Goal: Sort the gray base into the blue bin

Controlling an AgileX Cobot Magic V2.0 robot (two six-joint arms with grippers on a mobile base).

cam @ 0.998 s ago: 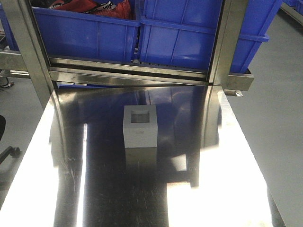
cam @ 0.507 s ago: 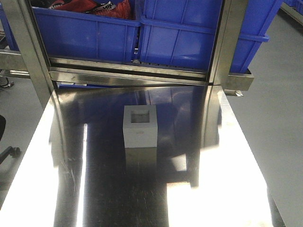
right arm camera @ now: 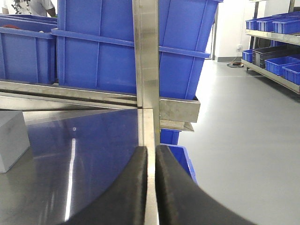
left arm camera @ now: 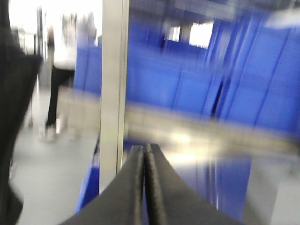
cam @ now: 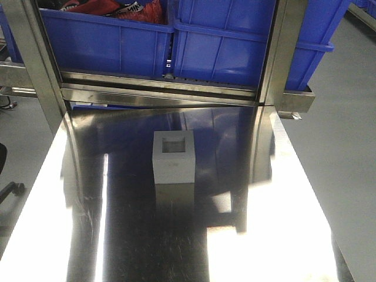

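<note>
Both hands, left (left arm camera: 144, 154) and right (right arm camera: 151, 157), pressed together and empty; left view blurred, gray base (right arm camera: 11, 139) cut off.

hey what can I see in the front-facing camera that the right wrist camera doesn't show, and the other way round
Only the front-facing view shows the gray base whole, its square recess facing up, and red items in the left bin.

Only the right wrist view shows the right gripper, its jaws nearly touching with nothing between them, plus shelving with more bins across the floor.

Both show the steel table, the upright metal post and the blue bin behind it.
</note>
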